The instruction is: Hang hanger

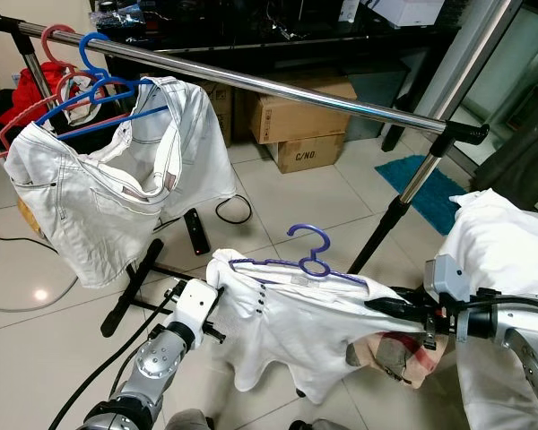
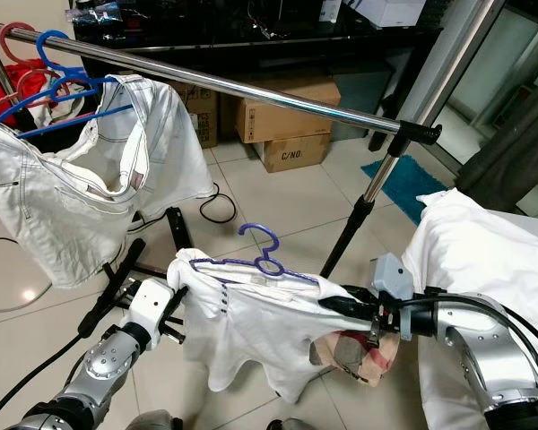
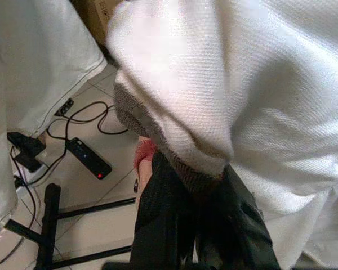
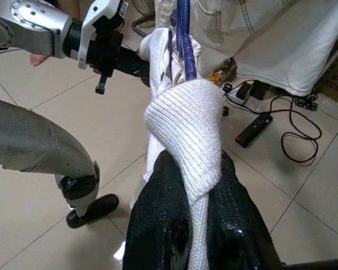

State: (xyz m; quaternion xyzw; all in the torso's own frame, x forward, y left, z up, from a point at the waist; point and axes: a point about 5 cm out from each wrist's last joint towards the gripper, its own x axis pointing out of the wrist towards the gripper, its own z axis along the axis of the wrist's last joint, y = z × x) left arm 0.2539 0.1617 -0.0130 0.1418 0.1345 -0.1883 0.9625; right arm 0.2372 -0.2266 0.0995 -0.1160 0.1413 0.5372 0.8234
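Silver jointed arms are ending in a white and a light grey wrist housing; black cables are running along them, and each gripper is showing glossy black fingers.

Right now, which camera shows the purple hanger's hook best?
The left eye view: the whole hook stands clear above the white shirt. The right eye view shows it too. The right wrist view sees just the hanger's edge-on end; in the left wrist view, cloth covers it.

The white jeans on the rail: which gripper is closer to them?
Left. The left gripper holds the white shirt just below the white jeans; the right gripper grips the shirt's far end.
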